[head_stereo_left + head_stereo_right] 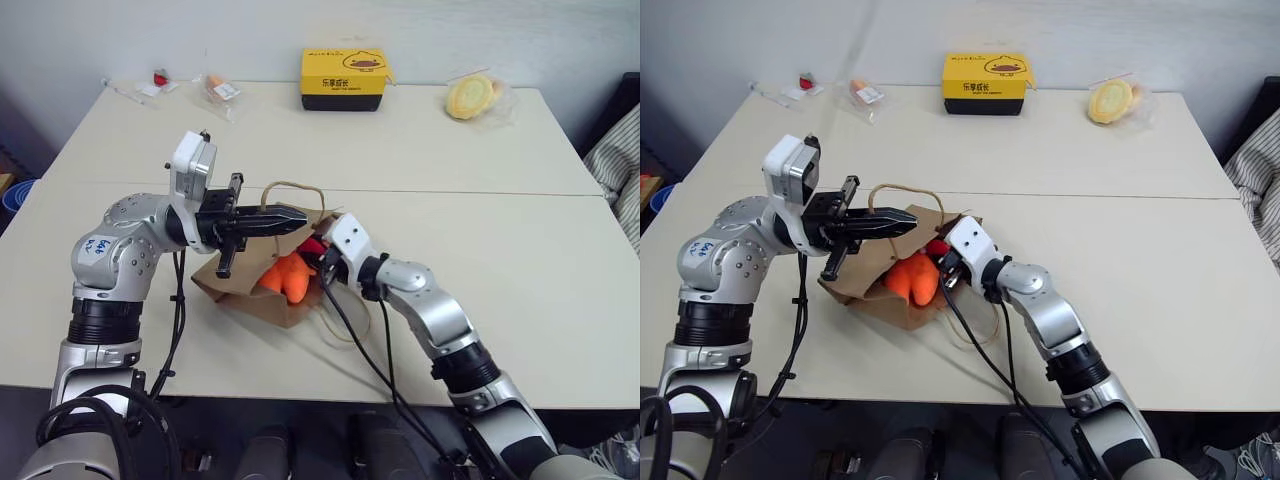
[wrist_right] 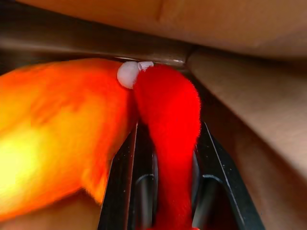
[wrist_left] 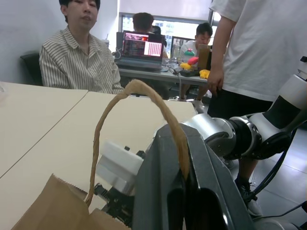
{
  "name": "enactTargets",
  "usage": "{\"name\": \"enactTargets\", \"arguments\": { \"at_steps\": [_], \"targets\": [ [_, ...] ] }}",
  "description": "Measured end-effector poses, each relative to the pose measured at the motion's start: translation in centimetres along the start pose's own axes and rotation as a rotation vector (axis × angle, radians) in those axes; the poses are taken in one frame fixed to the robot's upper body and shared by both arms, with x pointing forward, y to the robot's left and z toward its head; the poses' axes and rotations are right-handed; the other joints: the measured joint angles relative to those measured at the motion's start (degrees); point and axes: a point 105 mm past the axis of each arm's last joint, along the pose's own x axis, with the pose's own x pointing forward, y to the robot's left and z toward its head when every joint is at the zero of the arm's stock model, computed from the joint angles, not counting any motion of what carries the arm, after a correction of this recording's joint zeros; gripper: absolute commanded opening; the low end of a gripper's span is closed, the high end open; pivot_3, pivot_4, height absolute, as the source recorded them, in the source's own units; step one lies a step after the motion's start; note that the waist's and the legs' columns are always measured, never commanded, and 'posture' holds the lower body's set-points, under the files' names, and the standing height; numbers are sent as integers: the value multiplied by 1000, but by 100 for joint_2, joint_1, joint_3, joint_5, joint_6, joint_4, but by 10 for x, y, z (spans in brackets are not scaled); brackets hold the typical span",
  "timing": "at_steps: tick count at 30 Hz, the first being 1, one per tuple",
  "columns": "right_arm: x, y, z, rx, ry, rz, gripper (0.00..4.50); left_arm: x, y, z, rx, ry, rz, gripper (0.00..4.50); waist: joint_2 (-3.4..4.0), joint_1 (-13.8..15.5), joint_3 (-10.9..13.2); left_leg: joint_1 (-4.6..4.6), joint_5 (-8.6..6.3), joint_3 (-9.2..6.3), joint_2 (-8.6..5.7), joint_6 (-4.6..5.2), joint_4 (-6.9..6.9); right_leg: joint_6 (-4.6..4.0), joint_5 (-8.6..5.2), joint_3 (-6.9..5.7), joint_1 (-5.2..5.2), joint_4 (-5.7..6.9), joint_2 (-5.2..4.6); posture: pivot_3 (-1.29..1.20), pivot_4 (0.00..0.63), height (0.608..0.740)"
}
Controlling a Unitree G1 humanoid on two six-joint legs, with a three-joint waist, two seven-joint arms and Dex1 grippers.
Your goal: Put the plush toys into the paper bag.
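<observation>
Red plush [image 2: 168,124] sits clamped in the right pincer [image 2: 165,191], whose black fingers [image 2: 120,177] close on its narrow body just inside the mouth of the brown paper bag [image 1: 235,290]. Beside it, touching, lies the orange plush toy [image 1: 287,277], already in the opening with part of it showing past the bag's edge. Above them the left pincer [image 1: 285,218] is shut on one twisted paper handle [image 3: 120,103], pulling the upper wall up so the mouth gapes towards the right arm. The bag lies on its side on the pale bench [image 1: 520,260], its second handle trailing loose on the surface near the front edge.

Judging from this, the red toy is nearly in but not yet released. The main risk is that the orange toy, so near the lip, gets nudged back out onto the bench as the right arm pushes in or withdraws. The handle could also slip or tear under the lift, letting the mouth collapse onto the pincer.
</observation>
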Motion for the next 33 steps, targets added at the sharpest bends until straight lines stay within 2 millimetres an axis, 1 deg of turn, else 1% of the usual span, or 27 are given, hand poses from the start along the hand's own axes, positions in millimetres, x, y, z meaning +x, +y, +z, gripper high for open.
{"name": "enactTargets", "arguments": {
  "at_steps": [2, 6, 8, 9, 12, 13, 14, 15, 18, 19, 24, 25, 26, 28, 30, 31, 33],
  "targets": [
    [3, -2, -3, 23, 5, -24, 257, 0, 0, -1, -1, -1, 0, 0, 0, -2, 0, 0, 0, 0, 1, -1, -2, 0, 0, 1, -3, 3, 0, 0, 150, 740],
    [10, -1, 0, 63, -3, -23, 257, 2, -1, -6, -8, -9, -6, 0, 0, -6, 0, 0, 0, 1, 0, -2, 0, 0, 0, 1, -2, 5, 0, 0, 150, 740],
    [12, 3, 1, 130, -32, -6, 971, 1, -2, -10, -14, -8, -2, 0, 0, -8, 0, 0, 0, 0, 1, -2, -3, 0, 0, 1, -3, 6, 1, 0, 150, 740],
    [12, 5, 1, 146, -38, 8, 1186, 1, -2, -12, -14, -4, -2, 0, 0, -11, 0, 0, 0, 0, 2, -2, -4, 0, 0, 1, -5, 6, 1, 0, 150, 740],
    [7, 6, -3, 150, -43, 19, 2233, 2, -3, -14, 1, 10, -6, 0, 0, 1, 0, 0, 0, 0, 1, -2, -3, 0, 0, 1, -4, 6, 0, 0, 150, 740],
    [3, 7, -2, 142, -51, 33, 2652, 2, -3, -15, 5, 16, -6, 0, 0, 8, 0, -1, 0, 0, 0, -2, -2, 0, 0, 1, -5, 6, -1, 0, 150, 740],
    [-2, 7, -1, 127, -58, 45, 2940, 2, -3, -16, 8, 19, -6, 0, 0, 17, 0, -1, -1, 0, -1, -2, -2, 0, 0, 2, -4, 6, -1, 0, 150, 740],
    [-8, 6, 1, 107, -65, 59, 3237, 2, -3, -17, 7, 22, -5, 0, 0, 19, 0, -1, -1, 0, -2, -2, -2, 0, 0, 2, -3, 5, -2, 0, 150, 740],
    [-29, 3, 10, 55, -91, 105, 4369, 0, -4, -22, 1, 23, 2, 0, 0, 16, 0, -1, -1, 1, -1, -1, -3, 0, 0, 3, -4, 3, -1, 0, 150, 740],
    [-37, 3, 13, 50, -98, 120, 4473, 1, -4, -23, 1, 22, 2, 0, 0, 17, 0, -2, -1, 1, -1, -1, -4, 0, 0, 3, -4, 2, -1, 0, 150, 740],
    [-78, 5, 14, 70, -103, 190, 4473, 2, -3, -25, 19, 17, 4, 0, -1, 32, 0, -4, -4, 1, -1, 3, -3, 0, 0, 3, 2, -8, -2, 0, 150, 740],
    [-90, 4, 12, 109, -107, 188, 4473, 3, -3, -25, 22, 14, 5, 0, 0, 54, 0, -5, -4, 1, -1, 4, -3, 0, 0, 3, 3, -12, -3, 0, 150, 740],
    [-106, 1, 9, 184, -110, 173, 4473, 4, -3, -26, 22, 12, 9, 0, 0, 75, 0, -5, -5, -1, 0, 6, -3, 0, 0, 2, 7, -15, -3, 0, 150, 740],
    [-131, -6, 2, 317, -91, 137, 4473, 5, -3, -27, 17, 5, 18, 0, 0, 99, 0, -5, -6, 0, 0, 8, 0, 0, 0, 4, 12, -21, -4, 0, 150, 740],
    [-155, -9, -10, 432, -25, 93, 4473, 6, -3, -24, 11, -17, 23, 0, -1, 152, 0, -3, -8, -1, 2, 10, 2, 0, 0, 3, 19, -29, -4, 0, 150, 740],
    [-172, -9, -21, 516, 36, 65, 4473, 7, -3, -21, 7, -32, 25, 0, -1, 168, 0, -3, -9, -1, 3, 13, 1, 0, 0, 4, 20, -29, -4, 0, 150, 740],
    [-190, -6, -36, 629, 114, 29, 4473, 4, -1, -12, 16, -60, 48, 0, -2, 176, 0, -3, -10, 0, 4, 15, 1, 0, 0, 6, 23, -34, -4, 0, 150, 740]
  ]
}}
